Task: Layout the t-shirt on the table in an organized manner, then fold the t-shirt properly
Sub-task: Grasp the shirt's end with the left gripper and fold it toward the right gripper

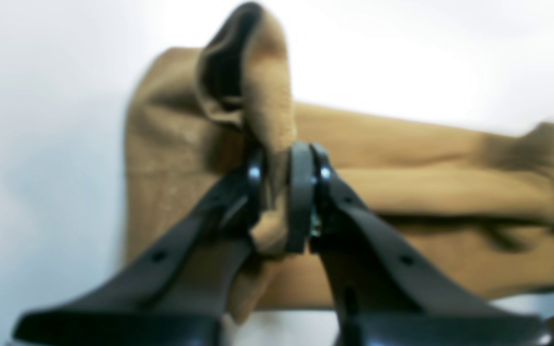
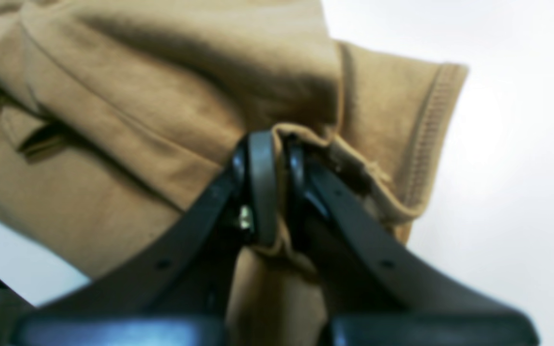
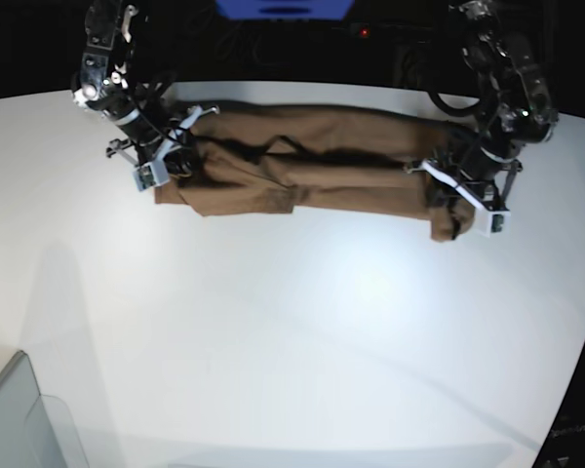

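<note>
White surface (image 3: 292,322) fills the base frame; the t-shirt (image 3: 312,161) lies stretched along its upper middle. Left end effector (image 1: 282,192) and right end effector (image 2: 274,187) each pinch bunched cloth. Uneven pulling could slip a thin hold and rumple the band.

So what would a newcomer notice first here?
The tan t-shirt, stretched in a long narrow band across the far side of the white table. Each end is pinched: the left gripper and right gripper both have their fingers shut on bunched cloth.
</note>
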